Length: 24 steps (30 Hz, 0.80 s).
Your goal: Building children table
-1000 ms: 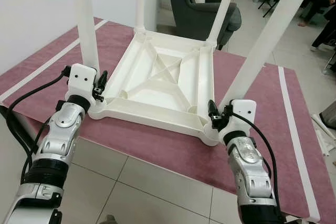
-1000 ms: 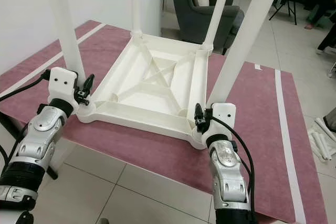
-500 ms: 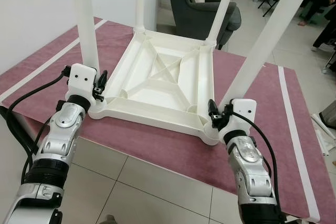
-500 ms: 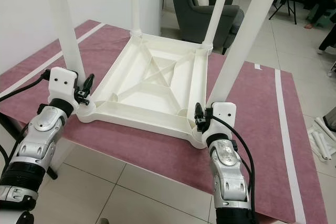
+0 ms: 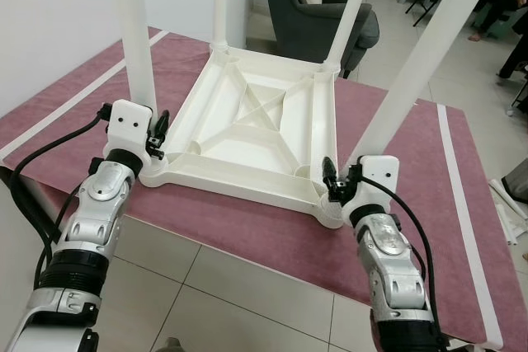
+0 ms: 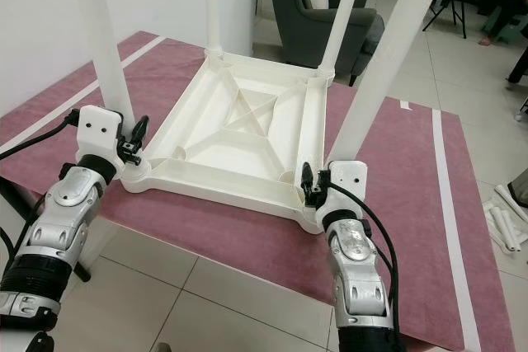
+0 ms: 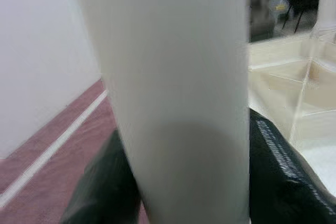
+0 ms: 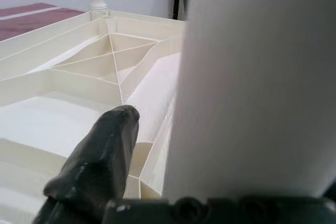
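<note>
Both grippers at near legs of inverted table
Right gripper is open around an upright white plastic leg and left gripper clamps another; long axes vertical, white ribbed tabletop between them, far legs beyond

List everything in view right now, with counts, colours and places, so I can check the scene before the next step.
table top: 1, white, upside down on the mat, ribbed underside up.
table legs: 4, white, standing up from the four corners of the top.
mat: 1, maroon with white stripes, under the table.
armchair: 1, dark grey, behind the table.
floor: light tiles, in front of and beside the mat.
wall: white, on the robot's left.
people: partly seen, far right background.
left gripper: 1, black fingers around the near left leg at its base.
right gripper: 1, black fingers around the near right leg at its base.
</note>
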Tool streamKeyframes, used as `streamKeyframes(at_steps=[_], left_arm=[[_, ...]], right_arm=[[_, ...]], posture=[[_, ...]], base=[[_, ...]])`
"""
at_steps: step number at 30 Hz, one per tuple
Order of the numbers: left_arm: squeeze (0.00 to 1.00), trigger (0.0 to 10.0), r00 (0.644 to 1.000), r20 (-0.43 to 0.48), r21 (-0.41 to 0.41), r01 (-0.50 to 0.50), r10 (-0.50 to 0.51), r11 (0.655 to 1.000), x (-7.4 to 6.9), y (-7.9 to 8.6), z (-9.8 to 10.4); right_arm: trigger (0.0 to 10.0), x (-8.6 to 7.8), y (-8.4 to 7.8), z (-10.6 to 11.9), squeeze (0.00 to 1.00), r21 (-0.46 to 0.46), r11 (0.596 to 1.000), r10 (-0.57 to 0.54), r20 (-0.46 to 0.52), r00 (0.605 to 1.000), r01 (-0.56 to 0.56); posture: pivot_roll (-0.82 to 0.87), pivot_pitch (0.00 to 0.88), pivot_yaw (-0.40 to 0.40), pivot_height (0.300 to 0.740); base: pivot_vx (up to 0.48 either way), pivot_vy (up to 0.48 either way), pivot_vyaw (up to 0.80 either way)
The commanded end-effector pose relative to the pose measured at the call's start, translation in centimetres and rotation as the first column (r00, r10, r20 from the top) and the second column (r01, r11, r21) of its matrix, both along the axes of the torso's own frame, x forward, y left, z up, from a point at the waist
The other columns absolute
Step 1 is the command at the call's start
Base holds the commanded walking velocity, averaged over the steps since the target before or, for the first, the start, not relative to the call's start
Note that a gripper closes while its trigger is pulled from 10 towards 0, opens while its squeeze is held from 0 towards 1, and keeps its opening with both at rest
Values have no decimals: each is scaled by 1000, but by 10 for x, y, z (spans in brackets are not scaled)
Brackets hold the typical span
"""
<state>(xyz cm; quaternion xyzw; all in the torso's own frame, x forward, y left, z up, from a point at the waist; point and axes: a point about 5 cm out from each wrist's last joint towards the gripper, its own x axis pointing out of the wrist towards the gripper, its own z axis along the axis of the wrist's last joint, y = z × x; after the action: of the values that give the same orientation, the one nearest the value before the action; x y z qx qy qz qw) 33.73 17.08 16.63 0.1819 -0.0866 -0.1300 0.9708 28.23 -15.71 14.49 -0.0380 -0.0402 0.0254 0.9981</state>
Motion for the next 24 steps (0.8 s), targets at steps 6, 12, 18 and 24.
streamKeyframes(at_steps=[6, 12, 18, 24], left_arm=[[1000, 10000, 995, -69, 102, 75, -68, 992, -4, -17, -19], [0, 10000, 996, -67, 118, 69, -62, 991, -4, -17, -19], [0, 10000, 994, -87, 46, 65, -61, 997, -7, -12, -18], [0, 10000, 974, -123, -149, 171, -190, 974, -31, -4, -11]], right_arm=[[10000, 2, 12, 0, 933, -2, 998, 64, 3, 998, -64], [10000, 3, 12, 0, 0, -10, 998, 58, -3, 998, -58], [10000, -1, 11, -2, 0, 2, 998, 67, -8, 998, -67], [10000, -22, 2, -6, 0, 62, 995, 82, -11, 997, -81]], posture=[[108, 0, -22, 740], [109, 0, -21, 740], [108, 0, -19, 740], [114, 0, -29, 740]], base=[[0, 0, 0], [0, 0, 0], [0, 0, 0], [0, 0, 0]])
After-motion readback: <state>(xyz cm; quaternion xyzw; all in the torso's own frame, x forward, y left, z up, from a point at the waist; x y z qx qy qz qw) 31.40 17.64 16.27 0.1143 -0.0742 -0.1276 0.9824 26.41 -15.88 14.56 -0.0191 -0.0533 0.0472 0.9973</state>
